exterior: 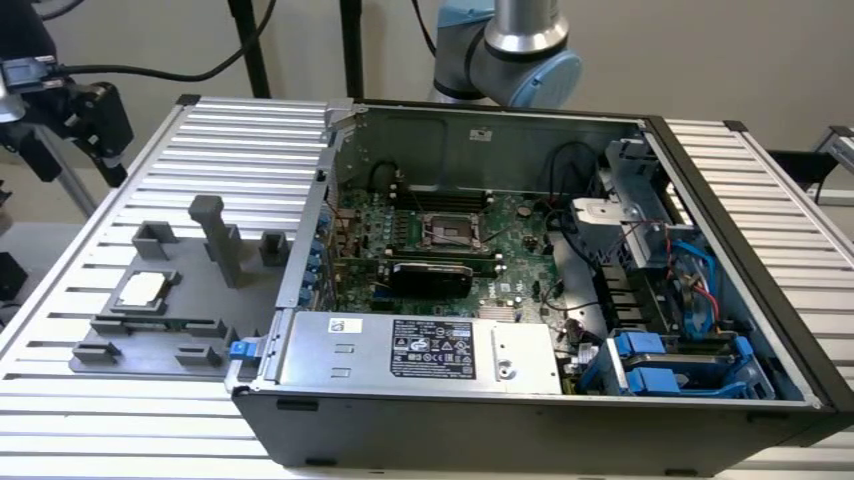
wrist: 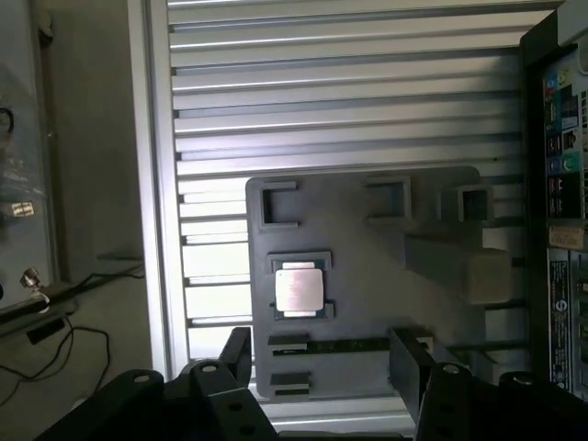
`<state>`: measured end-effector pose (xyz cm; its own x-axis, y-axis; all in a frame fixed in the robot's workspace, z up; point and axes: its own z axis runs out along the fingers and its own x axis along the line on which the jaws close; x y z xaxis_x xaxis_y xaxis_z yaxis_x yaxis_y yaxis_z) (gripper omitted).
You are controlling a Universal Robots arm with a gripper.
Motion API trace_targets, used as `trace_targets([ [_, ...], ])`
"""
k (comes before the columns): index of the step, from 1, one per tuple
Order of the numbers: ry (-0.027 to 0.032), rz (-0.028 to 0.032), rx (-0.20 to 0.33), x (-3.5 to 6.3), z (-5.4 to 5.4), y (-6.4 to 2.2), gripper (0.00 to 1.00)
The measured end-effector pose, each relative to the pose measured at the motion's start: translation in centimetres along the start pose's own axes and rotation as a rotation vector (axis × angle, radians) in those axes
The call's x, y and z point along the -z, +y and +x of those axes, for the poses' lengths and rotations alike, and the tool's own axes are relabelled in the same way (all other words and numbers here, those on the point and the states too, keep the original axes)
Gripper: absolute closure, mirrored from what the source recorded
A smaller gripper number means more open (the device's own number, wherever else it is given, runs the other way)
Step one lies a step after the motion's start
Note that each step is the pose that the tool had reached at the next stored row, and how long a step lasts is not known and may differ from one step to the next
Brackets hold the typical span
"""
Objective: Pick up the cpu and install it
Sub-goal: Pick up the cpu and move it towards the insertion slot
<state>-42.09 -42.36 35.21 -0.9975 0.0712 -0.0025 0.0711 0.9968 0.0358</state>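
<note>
Exterior view: a ribbed aluminium tabletop (exterior: pixel 254 130) is seen before a pale wall, with an open computer case (exterior: pixel 534 425) set on it. The cpu (exterior: pixel 143 290) is seated in a grey fixture plate (exterior: pixel 187 300), at the exterior view's left of the case. Wrist view: the fingers (wrist: pixel 237 354) are held apart and empty above the plate. The cpu (wrist: pixel 299 291) lies flat in its recess. Cables (wrist: pixel 118 271) are seen beyond the tabletop's edge.

Robotics lab or test bench; robot arm (exterior: pixel 514 50) behind a ribbed aluminium table (exterior: pixel 761 200); opened computer case (exterior: pixel 534 425) on it; grey fixture plate (exterior: pixel 200 300); black stand poles (exterior: pixel 247 40); loose cable (exterior: pixel 147 72); bare wall.
</note>
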Motion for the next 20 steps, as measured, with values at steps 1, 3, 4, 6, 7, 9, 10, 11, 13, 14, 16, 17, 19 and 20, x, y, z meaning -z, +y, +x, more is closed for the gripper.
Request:
trace_targets([
  [1,-0.0001,-0.0001,0.0,-0.18,0.0,-0.03,0.29],
  [3,0.0,0.0,0.0,-0.53,0.0,-0.11,0.29],
  [4,-0.0001,-0.0001,0.0,-0.72,0.0,-0.15,0.29],
  [6,-0.0001,-0.0001,0.0,-1.08,0.0,-0.25,0.29],
  [7,0.0,0.0,0.0,-1.25,0.0,-0.3,0.29],
  [9,0.0,0.0,0.0,-1.62,0.0,-0.41,0.29],
  [10,-0.0001,-0.0001,0.0,-1.8,0.0,-0.46,0.29],
  [11,-0.0001,-0.0001,0.0,-1.98,0.0,-0.51,0.29],
  [13,-0.0001,-0.0001,0.0,-2.34,0.1,-0.61,0.29],
  [14,-0.0001,-0.0001,0.0,-2.52,0.1,-0.66,0.29],
  [16,-0.0001,-0.0001,0.0,-2.88,0.1,-0.77,0.29],
  [17,0.0,-0.0001,0.0,-3.06,0.1,-0.83,0.29],
  [19,0.0,0.0,0.0,-3.42,0.1,-0.93,0.29],
  [20,-0.0001,-0.0001,0.0,-3.6,0.1,-0.99,0.29],
])
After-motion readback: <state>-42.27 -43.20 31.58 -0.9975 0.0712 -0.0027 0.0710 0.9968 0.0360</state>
